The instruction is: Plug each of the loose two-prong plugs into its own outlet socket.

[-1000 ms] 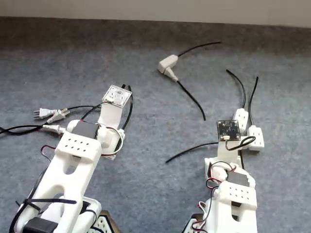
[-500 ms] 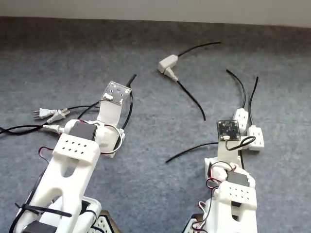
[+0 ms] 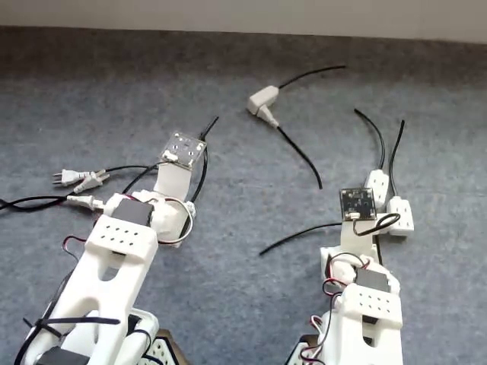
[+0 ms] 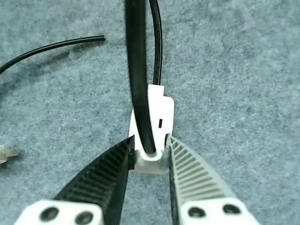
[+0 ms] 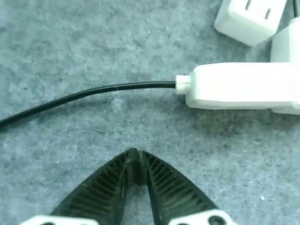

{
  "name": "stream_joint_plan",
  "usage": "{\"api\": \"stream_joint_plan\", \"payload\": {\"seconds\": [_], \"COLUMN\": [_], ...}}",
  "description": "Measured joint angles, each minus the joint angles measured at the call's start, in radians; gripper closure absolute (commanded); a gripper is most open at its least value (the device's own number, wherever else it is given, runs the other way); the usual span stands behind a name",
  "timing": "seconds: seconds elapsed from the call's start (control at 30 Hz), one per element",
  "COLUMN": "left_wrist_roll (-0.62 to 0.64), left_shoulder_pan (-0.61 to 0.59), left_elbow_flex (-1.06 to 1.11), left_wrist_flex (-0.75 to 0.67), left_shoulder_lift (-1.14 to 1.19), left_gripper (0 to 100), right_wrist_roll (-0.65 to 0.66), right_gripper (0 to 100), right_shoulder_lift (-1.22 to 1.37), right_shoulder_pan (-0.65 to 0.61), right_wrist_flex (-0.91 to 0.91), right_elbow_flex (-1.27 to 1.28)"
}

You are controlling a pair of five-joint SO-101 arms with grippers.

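1. Grey carpeted bench (image 3: 228, 68), with black cords strewn across it.
2. Left claw (image 4: 149, 140): pinching a white plug at a white slotted block (image 4: 159, 117) that lies on the bench. A thick black cord (image 4: 136, 70) crosses over the block.
3. Right claw (image 5: 137, 154): pressed together and empty, near a white plug body (image 5: 239, 91).
4. Outlet socket (image 5: 248, 16), just beside that plug body.
5. Angled white plug (image 3: 262, 103), well apart from both arms.
6. Loose two-prong plugs (image 3: 76, 179), beside the left arm.

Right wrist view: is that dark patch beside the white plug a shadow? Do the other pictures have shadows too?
Right wrist view: yes, it is a soft shadow on the carpet along the white plug. Left wrist view: the thin loose cord throws a faint, soft-edged shadow alongside itself. High view: the light looks even, with weak shadows by the black cords and no glare on the carpet.
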Motion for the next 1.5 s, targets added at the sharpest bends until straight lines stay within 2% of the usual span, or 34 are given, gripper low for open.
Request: {"api": "stream_joint_plan", "payload": {"seconds": [1.5], "left_wrist_roll": [-0.005], "left_shoulder_pan": [0.0], "left_elbow_flex": [0.031], "left_wrist_flex": [-0.043], "left_shoulder_lift": [-0.003], "left_gripper": [99], "right_wrist_roll": [0.0], "right_gripper": [99.1], "right_shoulder_lift": [0.0], "right_shoulder_pan": [0.0], "right_wrist_flex": [-0.018], "right_elbow_flex": [0.002]}}
